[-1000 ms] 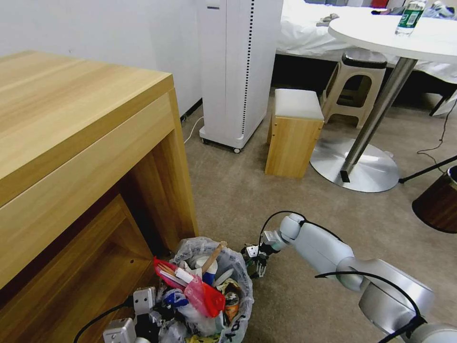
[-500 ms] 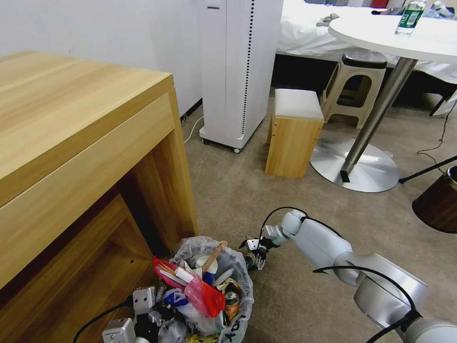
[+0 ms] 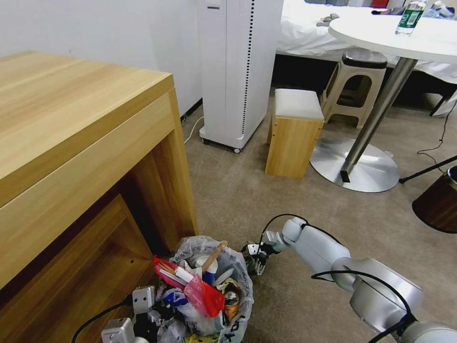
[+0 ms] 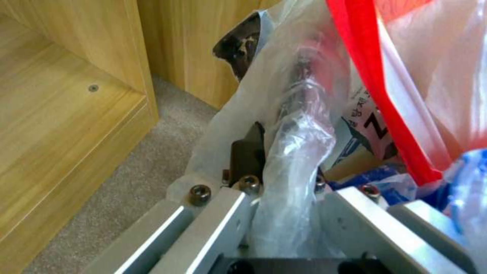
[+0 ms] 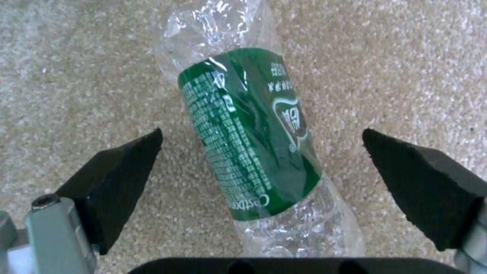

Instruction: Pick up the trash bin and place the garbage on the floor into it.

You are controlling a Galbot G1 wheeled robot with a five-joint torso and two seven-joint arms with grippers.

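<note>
The trash bin (image 3: 238, 286), lined with a clear white bag and heaped with garbage (image 3: 204, 295), stands on the floor (image 3: 247, 205) at the foot of the wooden desk. My left gripper (image 3: 143, 309) is shut on the bin's bag-wrapped rim (image 4: 299, 144); in the left wrist view this gripper (image 4: 281, 167) pinches the rim from both sides. My right gripper (image 3: 255, 260) hangs low just right of the bin. In the right wrist view it (image 5: 261, 133) is open, with a green-labelled bottle (image 5: 243, 160) lying on the carpet between its black fingertips (image 5: 127, 163), untouched.
A wooden desk (image 3: 71, 157) fills the left. Farther off stand a white tower unit (image 3: 238, 71), a wooden stool (image 3: 291, 133), a plastic stool (image 3: 357, 85) and a round table with a metal base (image 3: 357, 166). A dark brown container (image 3: 438, 202) sits at the right.
My right gripper lifted slightly beside the bin and has come back down toward the carpet. The bin and the left gripper have not moved.
</note>
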